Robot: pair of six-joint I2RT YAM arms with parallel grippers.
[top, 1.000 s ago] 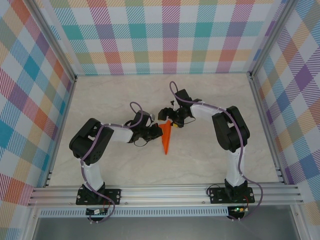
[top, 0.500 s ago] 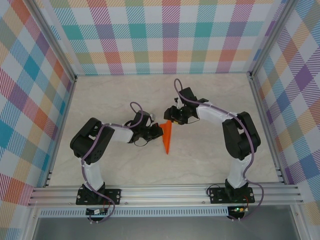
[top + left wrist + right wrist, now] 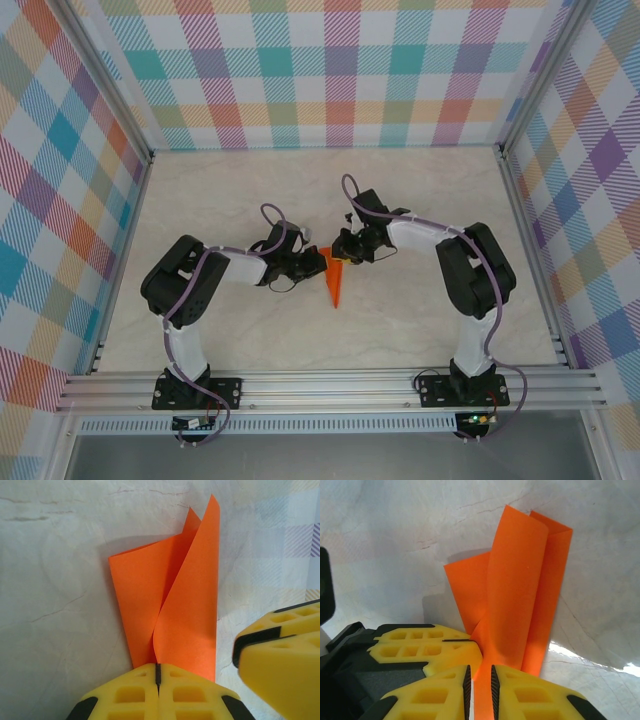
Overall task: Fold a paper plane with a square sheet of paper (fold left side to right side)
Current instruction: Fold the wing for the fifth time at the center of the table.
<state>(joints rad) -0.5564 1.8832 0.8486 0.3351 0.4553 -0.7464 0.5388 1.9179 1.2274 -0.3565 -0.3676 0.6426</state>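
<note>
Lying near the middle of the worktop, well apart from every edge, the paper plane appears from the top external camera as a narrow orange dart with its point aimed at the near edge. The left gripper comes in from the left side and meets the dart's wide far end, while the right gripper reaches the same end from the right, so the two claws sit just beside each other. On the left wrist camera, the left gripper is clenched on the paper plane, its yellow fingers pressed together with the orange paper rising out of the seam. The paper stands up from the pale surface in two loosely curled layers, and a yellow finger of the right gripper sits just beside its right edge. On the right wrist camera, the right gripper is not yet grasping the paper plane: a thin strip of orange runs between its nearly closed fingers, and the folded layers fan upward. A yellow finger of the left gripper touches the paper on the left.
</note>
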